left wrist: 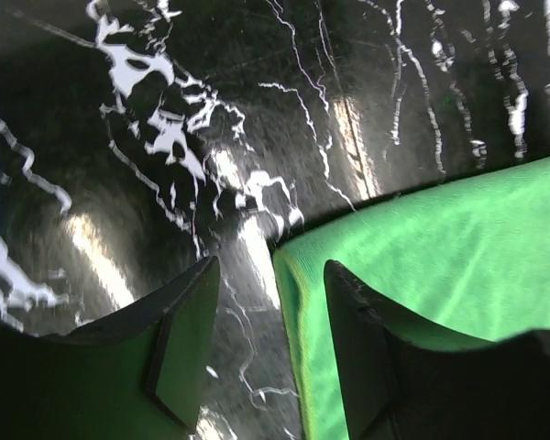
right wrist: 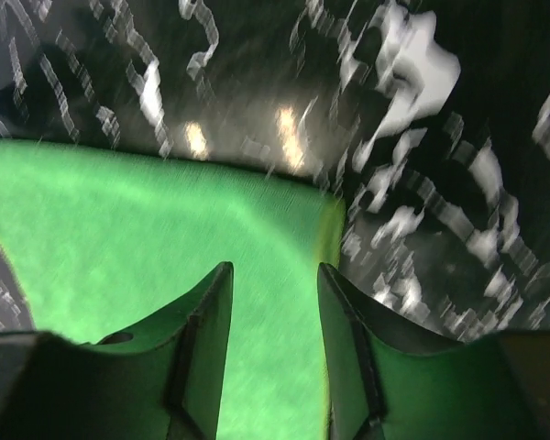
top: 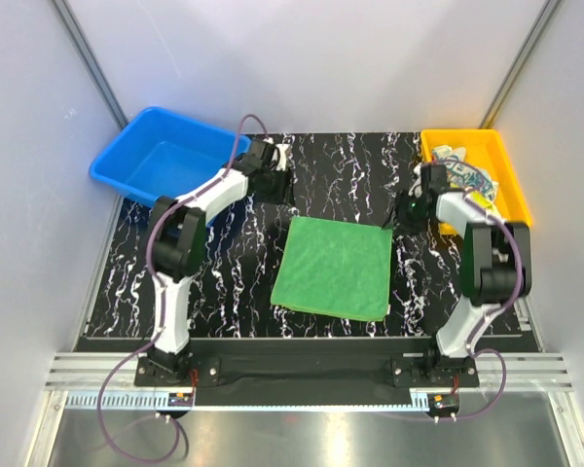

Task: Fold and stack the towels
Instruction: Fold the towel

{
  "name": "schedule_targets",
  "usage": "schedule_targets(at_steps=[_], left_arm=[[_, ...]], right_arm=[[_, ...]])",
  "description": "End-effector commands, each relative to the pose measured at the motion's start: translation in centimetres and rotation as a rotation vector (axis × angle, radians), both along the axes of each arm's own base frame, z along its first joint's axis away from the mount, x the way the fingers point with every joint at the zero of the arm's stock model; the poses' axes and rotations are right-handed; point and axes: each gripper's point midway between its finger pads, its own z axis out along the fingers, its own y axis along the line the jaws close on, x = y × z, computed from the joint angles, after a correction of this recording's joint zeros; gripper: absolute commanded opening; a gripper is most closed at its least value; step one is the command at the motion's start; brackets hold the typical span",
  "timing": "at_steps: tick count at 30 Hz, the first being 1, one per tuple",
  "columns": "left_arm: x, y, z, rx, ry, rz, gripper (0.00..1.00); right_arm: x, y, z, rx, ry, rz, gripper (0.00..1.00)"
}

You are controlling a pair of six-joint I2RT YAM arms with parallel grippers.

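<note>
The green towel [top: 336,268] was found lying flat at the middle of the surface [top: 243,282], and the step in hand was judged to be its fold. The left jaws were held apart over the towel's 11 o'clock corner, one finger [left wrist: 371,357] above the cloth and the other above bare surface. The right jaws were likewise parted, just above the 1 o'clock corner. Nothing was gripped by either. Whether the cloth was already doubled could not be told.

If it was single, both far corners would need to be pinched together and carried toward 6 o'clock, kept level so the edges met. If it was doubled, the next towel would have to be fetched from the yellow bin [top: 459,133] at 1 o'clock.

One green towel was counted, as were two bins, the blue bin [top: 165,161] being at 11 o'clock. Patterned cloth [top: 462,173] was seen in the yellow bin, though its pieces could not be counted.
</note>
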Motion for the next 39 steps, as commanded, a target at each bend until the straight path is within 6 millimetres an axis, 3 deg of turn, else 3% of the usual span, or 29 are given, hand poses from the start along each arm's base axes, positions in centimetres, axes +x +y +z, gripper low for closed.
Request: schedule_targets(at_steps=[1,3,4,10,16,21,26,39], left_arm=[[0.8,-1.7,0.7,-0.006,-0.055,-0.174,0.55],[0.9,-2.2,0.4,-0.021,-0.048,-0.218,0.55],[0.7,-2.6,-0.6,-0.024,-0.027,-0.248,0.55],[0.5,-3.6,-2.5,-0.056,0.009,-0.337,0.55],[0.0,-3.7,-3.0,-0.045,0.008,-0.422,0.54],[0.1,-3.5,-3.7,-0.029,0.017,-0.436,0.51],[0.2,-3.4,-4.8,-0.011,0.038,-0.441,0.44],[0.8,-3.0,-5.0,0.017,0.021,-0.433,0.33]], right_arm=[[2.4,-1.9,-0.4,0.014,-0.024,0.108,0.50],[3.0,-2.8,-1.1,-0.003,-0.013,0.126,0.51],[3.1,-2.9,-1.2,-0.009,-0.015,0.133,0.53],[4.1,-1.8,-1.2,0.077,-0.062,0.294,0.48],[3.3,-1.8,-1.8,0.159,-0.063,0.374,0.42],[3.0,-0.6,-1.2,0.240,-0.076,0.443,0.45],[2.6,-0.5,-1.4,0.240,-0.080,0.477,0.45],[2.5,-0.4,-1.1,0.241,-0.105,0.531,0.48]])
